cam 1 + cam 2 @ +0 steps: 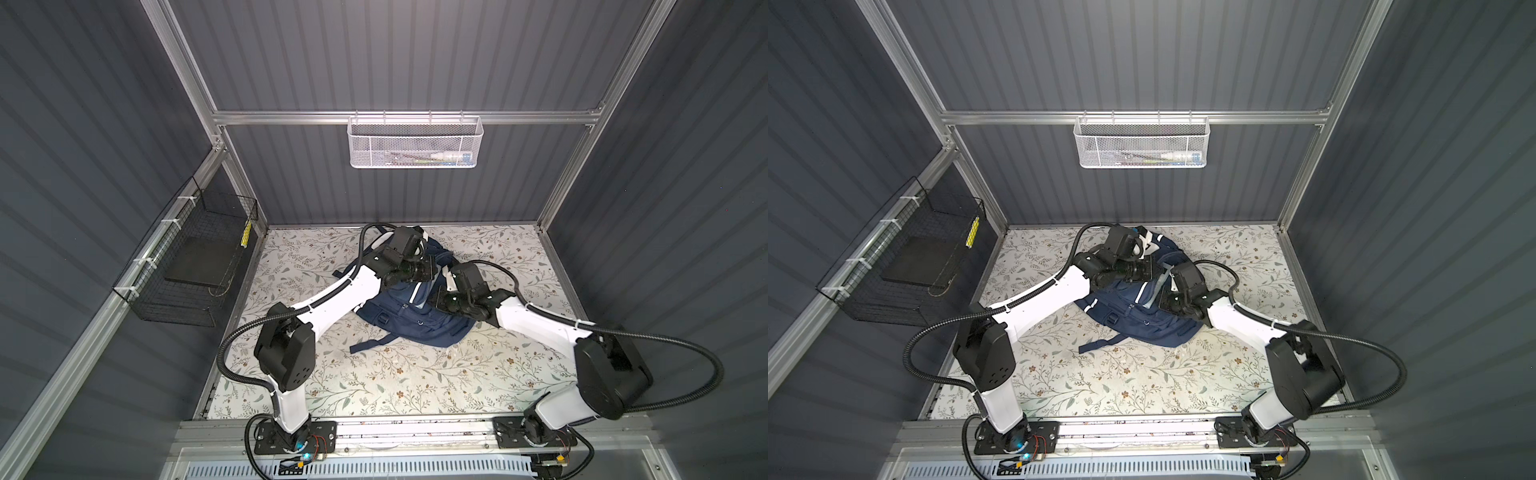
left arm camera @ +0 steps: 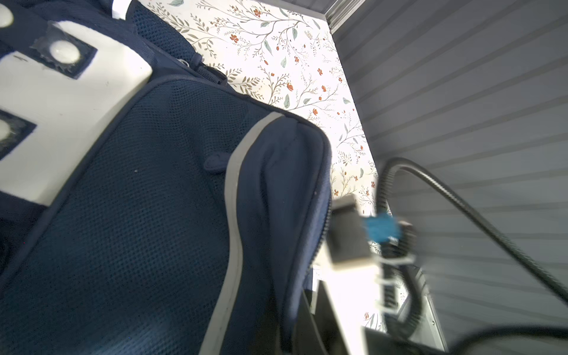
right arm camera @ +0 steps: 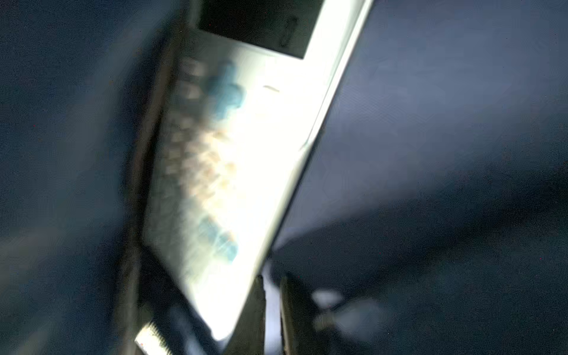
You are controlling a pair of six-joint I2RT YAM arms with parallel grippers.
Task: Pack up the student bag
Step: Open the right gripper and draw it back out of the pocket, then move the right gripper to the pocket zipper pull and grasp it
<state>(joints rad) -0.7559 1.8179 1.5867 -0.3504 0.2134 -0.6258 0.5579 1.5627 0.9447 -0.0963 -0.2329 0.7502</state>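
Observation:
The student bag (image 1: pixel 411 324) (image 1: pixel 1138 324), navy with white trim, lies in the middle of the floral table. My left gripper (image 1: pixel 430 270) (image 2: pixel 292 335) is at the bag's far end, shut on the zippered rim of its opening and holding it up. My right gripper (image 1: pixel 438 297) (image 3: pixel 272 316) reaches into that opening from the right. Its jaws stand close together on the edge of a white calculator (image 3: pixel 246 138) with a dark display and blue keys. Dark bag fabric (image 3: pixel 430 123) surrounds it. The right wrist view is blurred.
A white mesh basket (image 1: pixel 415 143) holding pens hangs on the back rail. A black wire basket (image 1: pixel 195 266) with a dark flat slab is fixed to the left wall. A bag strap (image 1: pixel 370 345) trails toward the front. Grey walls close in on three sides of the table (image 1: pixel 415 382).

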